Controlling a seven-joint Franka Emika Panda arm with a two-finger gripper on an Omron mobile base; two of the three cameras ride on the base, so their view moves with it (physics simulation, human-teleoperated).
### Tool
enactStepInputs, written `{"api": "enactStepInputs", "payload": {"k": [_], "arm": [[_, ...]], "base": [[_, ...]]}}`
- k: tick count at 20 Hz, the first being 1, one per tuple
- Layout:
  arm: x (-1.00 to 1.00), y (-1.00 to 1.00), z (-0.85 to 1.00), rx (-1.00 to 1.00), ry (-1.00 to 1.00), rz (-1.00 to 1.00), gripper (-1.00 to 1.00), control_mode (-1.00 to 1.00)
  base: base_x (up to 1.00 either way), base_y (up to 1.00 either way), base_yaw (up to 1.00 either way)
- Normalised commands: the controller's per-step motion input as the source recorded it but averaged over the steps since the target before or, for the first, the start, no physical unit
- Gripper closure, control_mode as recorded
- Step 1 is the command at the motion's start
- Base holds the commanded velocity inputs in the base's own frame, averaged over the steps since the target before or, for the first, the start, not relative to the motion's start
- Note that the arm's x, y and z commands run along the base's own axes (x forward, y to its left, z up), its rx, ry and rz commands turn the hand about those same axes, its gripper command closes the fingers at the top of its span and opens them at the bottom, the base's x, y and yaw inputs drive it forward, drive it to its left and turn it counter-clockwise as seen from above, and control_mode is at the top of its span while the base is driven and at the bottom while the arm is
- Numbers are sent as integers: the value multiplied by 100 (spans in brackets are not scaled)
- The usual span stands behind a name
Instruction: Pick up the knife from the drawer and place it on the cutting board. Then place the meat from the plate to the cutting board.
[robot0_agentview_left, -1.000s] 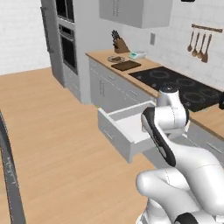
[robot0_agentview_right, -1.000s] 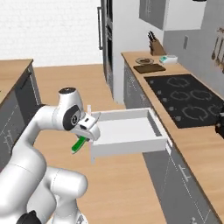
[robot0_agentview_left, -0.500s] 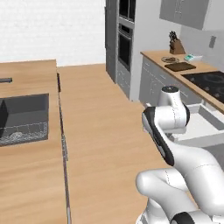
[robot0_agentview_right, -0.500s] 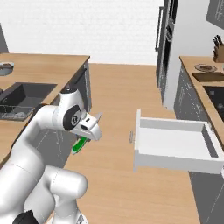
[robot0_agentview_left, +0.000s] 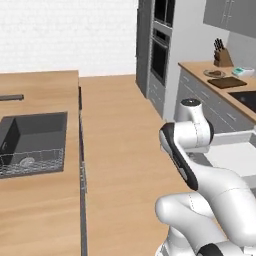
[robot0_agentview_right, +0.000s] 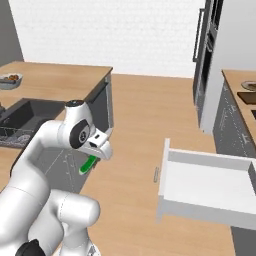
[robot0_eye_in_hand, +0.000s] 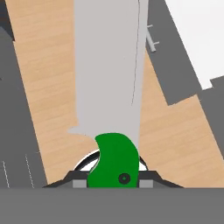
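My gripper (robot0_agentview_right: 98, 151) is shut on the knife (robot0_agentview_right: 88, 164), whose bright green handle hangs below the hand over the wooden floor. In the hand view the green handle (robot0_eye_in_hand: 114, 161) sits between the fingertips (robot0_eye_in_hand: 79, 182) and the grey blade runs up the picture. The grey-white drawer (robot0_agentview_right: 206, 186) stands pulled open to the right of the arm, with nothing in it. The dark cutting board (robot0_agentview_left: 228, 82) lies on the far counter with the plate (robot0_agentview_left: 214, 73) just behind it. The meat is too small to make out.
A dark sink (robot0_agentview_left: 31, 141) with a wire rack is set in the wooden island on the left. A knife block (robot0_agentview_left: 220, 55) stands behind the plate. Tall oven cabinets (robot0_agentview_left: 159, 47) rise beyond the floor. A bowl (robot0_agentview_right: 10, 78) sits on the island's far end.
Both base views have swung, so the island and sink came in at the left and the drawer slid to the right. The knife stays in the gripper.
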Motion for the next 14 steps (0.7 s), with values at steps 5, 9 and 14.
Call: {"api": "enactStepInputs", "payload": {"k": [5,9,14], "arm": [[0,0,0,0,0,0,100,100],[0,0,0,0,0,0,100,100],[0,0,0,0,0,0,100,100]], "base": [[88,1,0],[91,23,0],[96,3,0]]}}
